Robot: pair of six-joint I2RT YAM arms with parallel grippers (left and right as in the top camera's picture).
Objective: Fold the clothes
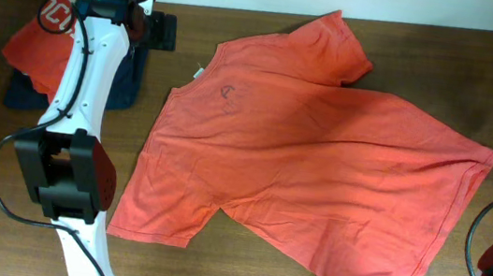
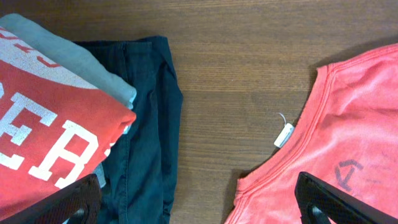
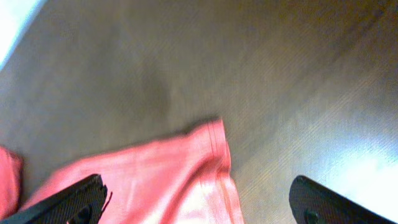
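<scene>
Across the middle of the bench [image 1: 239, 274], the coral-red T-shirt [image 1: 320, 156] lies spread nearly flat as I watch from the remote desk, collar [image 2: 298, 146] toward 10 o'clock and hem toward 4 o'clock. One sleeve [image 1: 338, 46] points to 12 o'clock. Only a small dark logo shows near its collar, so I judge it lies chest down. It looks like light, limp cotton that will sag and drag and will not lift as a sheet. I would take it at the doubled edges, the hem corner [image 3: 214, 134] and the shoulder seams, where stitching gives some bite. My right hand [image 3: 196, 193] is at 3 o'clock, just beyond the hem, fingers spread wide and pinching nothing, clear of the cloth. My left hand [image 2: 198, 186] hangs at 10 o'clock, spread too, over bare wood between the collar, with its small white tag [image 2: 283, 134], and a folded stack. That stack, a red lettered shirt [image 2: 43, 143] atop a dark navy garment [image 2: 149, 124], lies apart from the T-shirt.
</scene>
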